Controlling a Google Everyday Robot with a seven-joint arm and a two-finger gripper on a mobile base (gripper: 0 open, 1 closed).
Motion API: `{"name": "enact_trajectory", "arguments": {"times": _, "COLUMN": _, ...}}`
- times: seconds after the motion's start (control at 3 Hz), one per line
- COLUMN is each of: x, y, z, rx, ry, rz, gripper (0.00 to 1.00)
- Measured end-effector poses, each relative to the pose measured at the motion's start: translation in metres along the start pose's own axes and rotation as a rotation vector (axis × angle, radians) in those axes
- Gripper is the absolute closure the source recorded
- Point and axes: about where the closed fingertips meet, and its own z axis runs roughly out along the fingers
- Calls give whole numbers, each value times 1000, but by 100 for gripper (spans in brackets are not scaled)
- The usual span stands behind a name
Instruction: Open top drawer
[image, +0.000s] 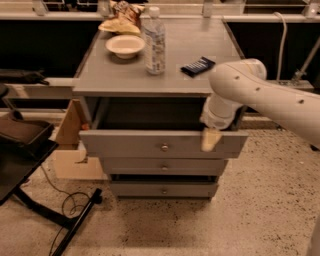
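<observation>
Speckled floor (260, 215), dark recesses behind, and in the middle a grey bench (200, 85). On its top, toward the back left corner, a pale bowl (125, 46) with a crumpled snack bag (122, 15) behind it; nearer the middle, a clear water bottle (154, 42), upright; toward the right edge, a dark flat packet (197, 66). Beside the left edge, low down, a cardboard box (67, 127); further left, a black stand (80, 220) on the floor. Below the front edge, the top drawer (125, 144), standing well out from the frame, a dark hollow above its front panel, a small round knob (164, 147) at centre. Under it, a middle drawer (130, 165) and a bottom drawer (135, 190), both shallower and closer in. From the right, a white arm (270, 95) reaching down to the front right corner and ending in the gripper (211, 139), right at the top rim of the front panel near its right end, tan end against the panel's outer face. Cannot tell how wide the gripper stands, nor whether anything is clamped; seemingly hooked over the rim rather than on the knob. Key relation: long axis of the panel left to right along the front edge, travel straight out from that edge toward the camera, gripper off centre, right of the knob. Judging by the gap, largely open already. For any further pull: straight and square to the front edge, otherwise a risk of skewing the drawer from so off-centre a hold.
</observation>
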Motion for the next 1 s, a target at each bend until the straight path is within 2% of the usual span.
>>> {"name": "enact_trajectory", "arguments": {"times": 0.33, "x": 0, "y": 0, "z": 0, "rx": 0, "ry": 0, "rz": 0, "gripper": 0}}
{"name": "enact_trajectory", "arguments": {"times": 0.67, "x": 0, "y": 0, "z": 2, "rx": -3, "ry": -1, "rz": 0, "gripper": 0}}
{"name": "enact_trajectory", "arguments": {"times": 1.0, "x": -2, "y": 28, "z": 30, "rx": -88, "ry": -38, "rz": 18, "gripper": 18}}
